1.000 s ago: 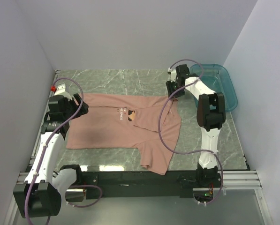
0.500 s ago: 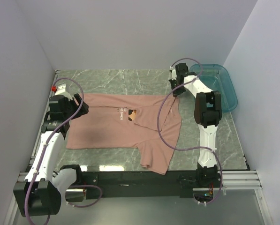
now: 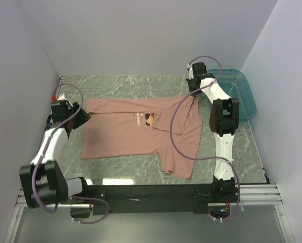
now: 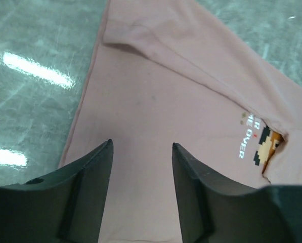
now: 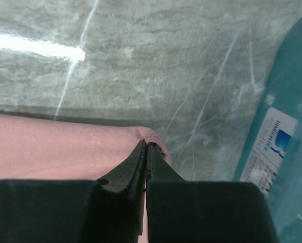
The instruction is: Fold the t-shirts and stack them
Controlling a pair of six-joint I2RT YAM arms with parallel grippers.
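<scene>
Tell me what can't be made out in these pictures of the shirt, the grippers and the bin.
Text on the shirt: too small from the top; in the left wrist view a fold covers part.
Right gripper: its shut fingers hide how much cloth they pinch.
Bin label: right wrist view, too blurred to read.

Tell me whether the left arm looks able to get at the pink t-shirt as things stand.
Likely yes. The left tool hangs open just over the t-shirt near its edge, nothing between them; the right tool, shut on the far corner, is well out of its way.
</scene>
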